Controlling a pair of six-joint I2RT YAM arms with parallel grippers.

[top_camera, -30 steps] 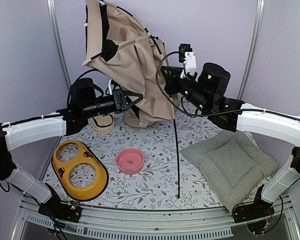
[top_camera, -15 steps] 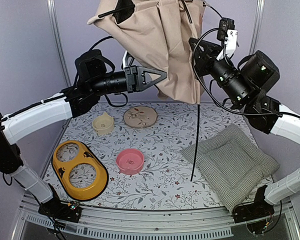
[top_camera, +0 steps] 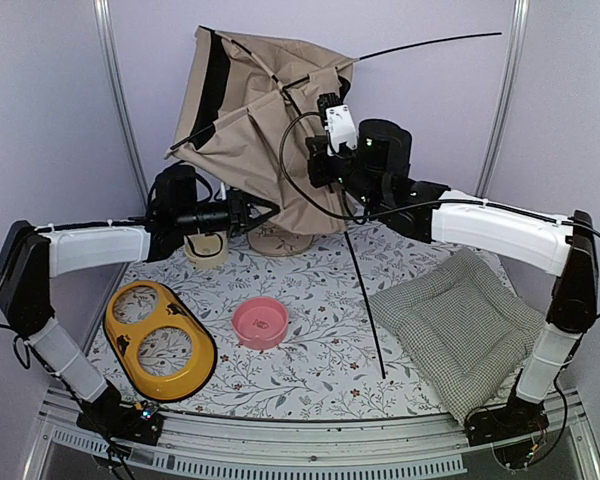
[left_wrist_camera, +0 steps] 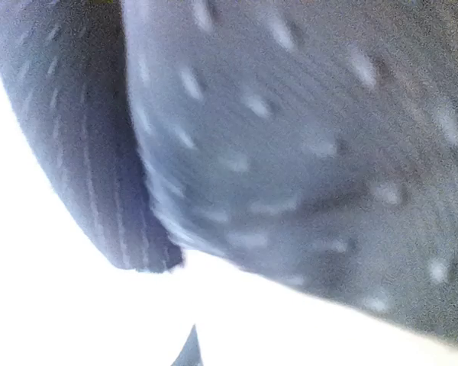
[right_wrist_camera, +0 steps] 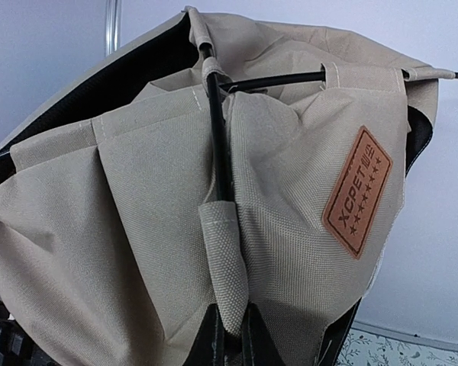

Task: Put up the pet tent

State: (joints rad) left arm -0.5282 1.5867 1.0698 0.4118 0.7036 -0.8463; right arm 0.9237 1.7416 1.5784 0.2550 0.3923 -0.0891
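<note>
The right gripper (right_wrist_camera: pixel 230 337) is shown pressed together on a woven sleeve of the pet tent (right_wrist_camera: pixel 137 191). This detail is given only by the right wrist view, where an orange-brown label (right_wrist_camera: pixel 356 191) and a black pole (right_wrist_camera: pixel 216 130) threaded up through the beige cloth are also made out. From the overhead view, the tent is seen held aloft and crumpled above the back of the table (top_camera: pixel 310 375). Its black lining is exposed at the upper left, a second pole (top_camera: pixel 430 44) juts to the upper right, and a third pole (top_camera: pixel 365 300) slants down towards the table. The left gripper (top_camera: pixel 252 212) is placed just beside the tent's lower edge. Its fingers are slightly spread, and the left wrist view is filled by a dark, speckled blur. A checked cushion (top_camera: pixel 460 325), a pink bowl (top_camera: pixel 259 322), a yellow two-hole feeder (top_camera: pixel 158 338) and a cream dish (top_camera: pixel 206 248) are laid out below.
</note>
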